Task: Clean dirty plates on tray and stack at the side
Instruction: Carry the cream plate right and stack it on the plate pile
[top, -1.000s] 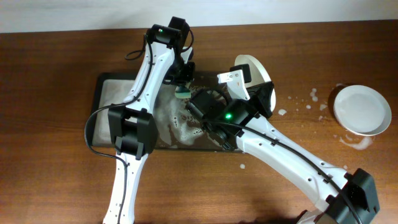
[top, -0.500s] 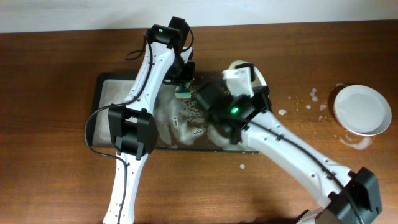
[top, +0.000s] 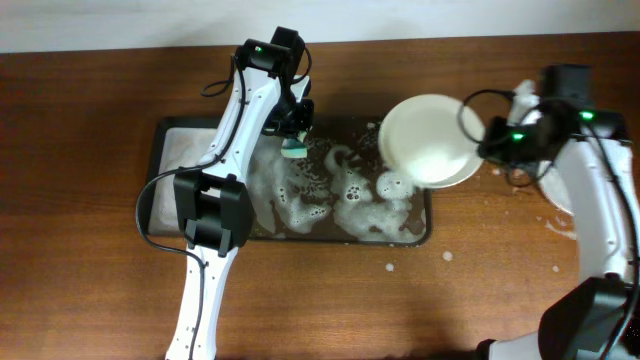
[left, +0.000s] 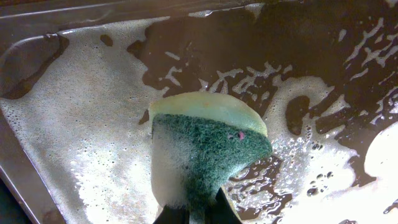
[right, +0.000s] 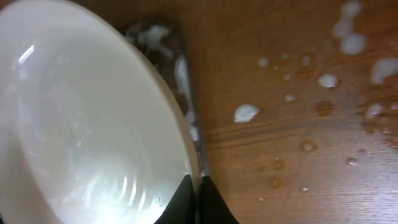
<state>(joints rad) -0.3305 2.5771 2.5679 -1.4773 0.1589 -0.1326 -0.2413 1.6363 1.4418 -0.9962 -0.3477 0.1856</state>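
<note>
One plate (top: 430, 140) is up over the right end of the tray (top: 420, 232) in the overhead view. It overlaps the tray's right rim, face turned up to the camera, showing nearly round and plain white. The right gripper (top: 484, 147) has it by the right-hand rim, jaws closed narrow on the edge. The tray lies mid-table, a touch toward the far edge, with its long axis running left to right along the table (top: 80, 150). Its floor is awash with foam (top: 350, 195). By the tray's far rim the left gripper (top: 293, 135) pinches a green sponge (top: 293, 152). White flecks dot the wood off the tray's right end and near edge.

Over to the left wrist: the sponge (left: 208, 149) fills the middle, green scouring face to the camera, yellow backing peeking over the top. The left gripper (left: 198, 210) is clamped on its lower end. Below it, foam (left: 81, 124) lies thick on the left of the tray (left: 323, 31), with bare brown streaks to the right.

Right wrist now: the plate (right: 81, 124) fills the left half, glossy and wet. Its rim is nipped in the right gripper (right: 193, 193) at the bottom edge. Beneath it sit the tray's (right: 169, 50) sudsy rounded corner and the foam-spotted table (right: 298, 162).
</note>
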